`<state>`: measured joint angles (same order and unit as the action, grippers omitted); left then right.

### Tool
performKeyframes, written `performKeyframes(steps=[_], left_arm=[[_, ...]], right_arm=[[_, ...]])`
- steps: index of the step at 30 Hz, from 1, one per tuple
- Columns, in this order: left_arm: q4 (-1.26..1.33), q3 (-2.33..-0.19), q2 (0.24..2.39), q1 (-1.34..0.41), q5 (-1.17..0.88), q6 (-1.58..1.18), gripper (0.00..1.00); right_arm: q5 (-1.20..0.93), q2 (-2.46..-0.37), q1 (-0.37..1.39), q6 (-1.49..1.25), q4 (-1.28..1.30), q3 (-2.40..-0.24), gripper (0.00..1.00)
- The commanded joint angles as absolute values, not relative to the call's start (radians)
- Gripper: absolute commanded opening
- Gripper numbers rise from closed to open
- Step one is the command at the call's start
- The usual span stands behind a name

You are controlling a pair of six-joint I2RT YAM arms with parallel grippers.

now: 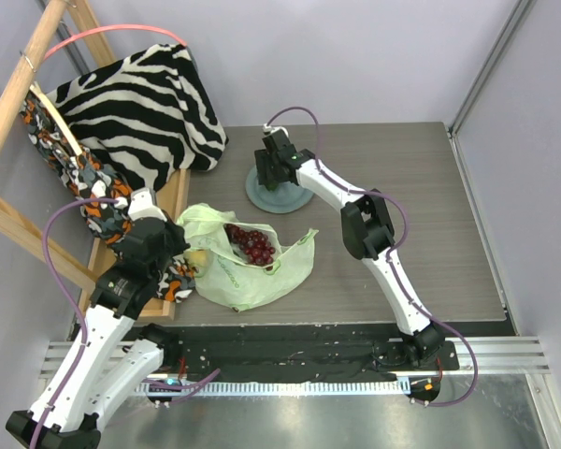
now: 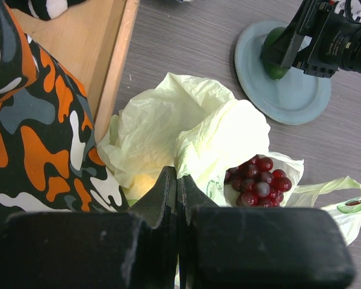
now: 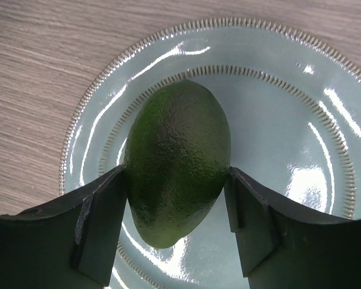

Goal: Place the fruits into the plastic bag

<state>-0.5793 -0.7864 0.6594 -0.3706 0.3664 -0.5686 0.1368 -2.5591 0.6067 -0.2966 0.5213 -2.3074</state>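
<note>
**Current state**

- The right claw (image 3: 177,192) is clamped on the lime (image 3: 177,162), with one pad against each flank. The lime sits over the centre of the plate (image 3: 301,120). Whether it is resting on the plate or lifted clear of it cannot be determined.
- The left claw (image 2: 177,177) has its jaws together and appears to pinch the rim of the bag (image 2: 156,126), holding the mouth up.
- The bag lies on the surface (image 2: 198,48), close beside the plate. The grapes (image 2: 259,180) rest in its opening, and a lemon (image 2: 141,183) shows through the film near the left claw.

**Hazards from this point**

1. Slip: the lime is rounded and glossy, and the pads touch it only at its widest part. A fast lift or swing could roll it out of the grip.
2. Missed drop: the bag mouth is slack and partly folded over. If the lime is released above a fold rather than the opening, it may roll off onto the surface.
3. Loss of rim: the film is thin. A tug from the left claw could pull it free and let the mouth collapse.
4. Arm contact: the transfer path ends close to the left claw, so keep clearance.
</note>
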Motion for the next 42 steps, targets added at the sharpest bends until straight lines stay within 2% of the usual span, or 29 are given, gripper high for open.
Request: performKeyframes(steps=[1,6,10,11,15,22,24,27,34,39,42], left_arm=[[-0.568,-0.796,0.663,-0.364,0.393,-0.595,0.0],[-0.565,-0.801,0.675,-0.364,0.393,-0.591,0.0],[-0.558,-0.807,0.68,-0.365,0.399,-0.589,0.0],[-0.557,-0.807,0.683,-0.365,0.399,-0.589,0.0],[-0.554,-0.81,0.686,-0.365,0.397,-0.588,0.0],[-0.534,-0.808,0.699,-0.365,0.385,-0.586,0.0],[-0.532,-0.81,0.704,-0.365,0.377,-0.586,0.0],[-0.528,-0.805,0.703,-0.365,0.374,-0.586,0.0],[-0.494,-0.801,0.727,-0.365,0.38,-0.589,0.0],[-0.491,-0.81,0.749,-0.365,0.359,-0.587,0.0],[-0.488,-0.805,0.753,-0.365,0.345,-0.588,0.0]], right_arm=[[0.172,-2.559,0.606,-0.275,0.459,-2.367,0.7],[0.179,-2.563,0.604,-0.267,0.463,-2.332,0.66],[0.17,-2.542,0.604,-0.252,0.462,-2.295,0.56],[0.172,-2.534,0.606,-0.249,0.46,-2.287,0.48],[0.149,-2.473,0.606,-0.23,0.434,-2.25,0.36],[0.089,-2.165,0.604,-0.226,0.247,-1.915,0.26],[0.051,-2.119,0.604,-0.227,0.256,-1.879,0.22],[-0.035,-1.992,0.607,-0.259,0.256,-1.781,0.19],[-0.25,-1.717,0.647,-0.255,0.173,-1.404,0.17],[-0.325,-1.594,0.713,-0.255,0.207,-1.309,0.17],[-0.318,-1.598,0.762,-0.195,0.276,-1.321,0.16]])
